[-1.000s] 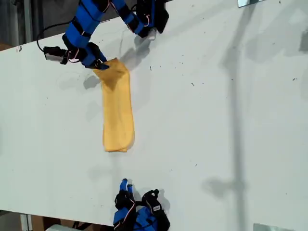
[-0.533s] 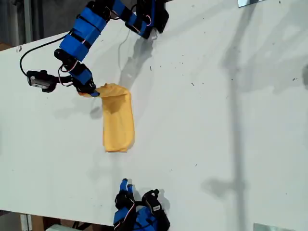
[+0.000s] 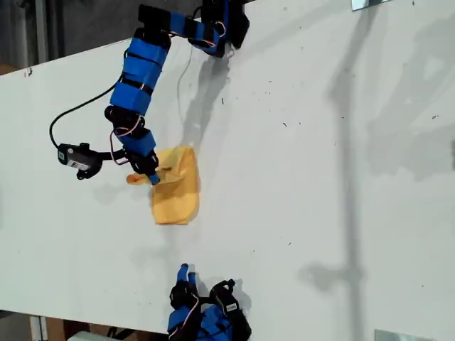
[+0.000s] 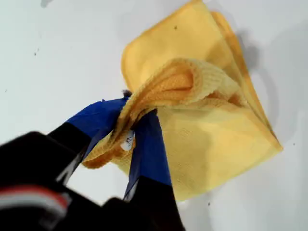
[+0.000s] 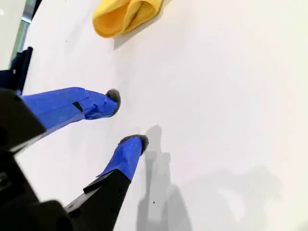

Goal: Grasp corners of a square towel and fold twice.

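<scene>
The yellow-orange towel (image 3: 175,190) lies folded into a short band on the white table (image 3: 320,177), left of the exterior view's centre. My first gripper (image 3: 146,174) is shut on a gathered end of the towel (image 4: 202,110), lifted and carried over the rest of the cloth. A small white tag (image 4: 127,140) shows at the pinched corner between the blue fingers (image 4: 147,144). My second gripper (image 5: 127,118) stands open over bare table, with nothing between its fingertips. It sits at the exterior view's bottom edge (image 3: 186,275), apart from the towel (image 5: 126,15).
A black cable (image 3: 78,114) loops from the first arm to its wrist camera (image 3: 78,158) at the exterior view's left. The arm bases stand at the top (image 3: 224,21) and bottom (image 3: 210,316) table edges. Bare white table spreads across the exterior view's right half.
My first gripper has carried the towel's far end down the exterior view toward the near end, so the long band is now doubled to about half its length. The second gripper has not moved.
</scene>
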Controlling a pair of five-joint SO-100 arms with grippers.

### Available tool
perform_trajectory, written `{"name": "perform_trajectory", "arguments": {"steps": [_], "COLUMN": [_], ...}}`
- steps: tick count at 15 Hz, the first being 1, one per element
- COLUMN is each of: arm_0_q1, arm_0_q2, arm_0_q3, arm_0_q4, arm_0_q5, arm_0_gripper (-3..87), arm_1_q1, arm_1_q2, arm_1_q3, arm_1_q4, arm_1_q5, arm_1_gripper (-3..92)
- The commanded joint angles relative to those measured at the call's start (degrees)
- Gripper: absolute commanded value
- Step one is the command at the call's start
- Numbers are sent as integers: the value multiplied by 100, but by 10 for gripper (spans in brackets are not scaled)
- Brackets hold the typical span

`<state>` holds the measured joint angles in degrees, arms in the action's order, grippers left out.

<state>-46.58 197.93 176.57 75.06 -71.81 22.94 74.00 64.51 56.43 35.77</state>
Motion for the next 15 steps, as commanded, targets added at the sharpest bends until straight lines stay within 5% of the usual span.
{"name": "perform_trajectory", "arguments": {"steps": [1,5,15], "arm_0_q1": [-62,-53,-44], "arm_0_q2": [53,62,62], "arm_0_q3": [-9,0,0], "arm_0_q4": [70,70,70], "arm_0_q5": [18,0,-18], "arm_0_gripper": [124,122,120], "arm_1_q1": [-167,-264,-132], "arm_1_q2": [-554,-1529,-1872], "arm_1_q3": [-738,-1380,-1424], "arm_1_q4": [-765,-1441,-1591], "arm_1_q5": [-9,97,114], "arm_1_gripper": [-1,-1,-1]}}
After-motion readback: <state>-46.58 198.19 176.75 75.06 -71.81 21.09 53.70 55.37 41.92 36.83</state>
